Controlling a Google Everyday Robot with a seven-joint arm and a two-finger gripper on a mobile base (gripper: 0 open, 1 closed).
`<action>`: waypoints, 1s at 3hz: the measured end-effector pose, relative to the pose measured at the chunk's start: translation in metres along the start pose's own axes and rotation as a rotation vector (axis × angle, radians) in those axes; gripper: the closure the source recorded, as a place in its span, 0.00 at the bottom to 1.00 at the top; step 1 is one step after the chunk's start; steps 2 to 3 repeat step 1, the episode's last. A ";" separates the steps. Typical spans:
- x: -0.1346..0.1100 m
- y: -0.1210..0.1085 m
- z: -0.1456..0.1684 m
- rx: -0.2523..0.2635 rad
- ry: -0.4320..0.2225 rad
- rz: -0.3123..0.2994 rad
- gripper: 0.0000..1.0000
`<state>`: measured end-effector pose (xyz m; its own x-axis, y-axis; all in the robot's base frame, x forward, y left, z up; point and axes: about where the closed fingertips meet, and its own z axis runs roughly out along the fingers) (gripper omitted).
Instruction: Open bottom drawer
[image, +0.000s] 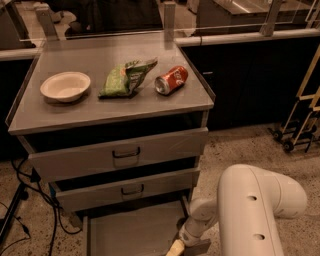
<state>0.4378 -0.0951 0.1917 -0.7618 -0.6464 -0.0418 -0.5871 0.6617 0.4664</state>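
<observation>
The grey cabinet (115, 115) has three drawers. The bottom drawer (132, 231) is pulled out toward me, and its flat grey inside shows below the middle drawer (100, 194). Its front and handle are cut off by the lower edge of the view. My gripper (176, 247) is low at the drawer's right front corner, with a yellowish tip showing. My white arm (260, 210) rises to its right. The top drawer (80, 162) and the middle drawer both stand slightly out from the cabinet.
On the cabinet top lie a white bowl (65, 86), a green chip bag (125, 77) and a red soda can (171, 80) on its side. Black cables (22, 197) run along the floor at left. A wheeled cart (300, 120) stands at right.
</observation>
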 end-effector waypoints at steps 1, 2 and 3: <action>0.000 0.000 0.000 0.000 0.000 0.000 0.00; 0.000 0.000 0.000 0.000 0.000 0.000 0.00; 0.000 0.000 0.000 0.000 0.000 0.000 0.00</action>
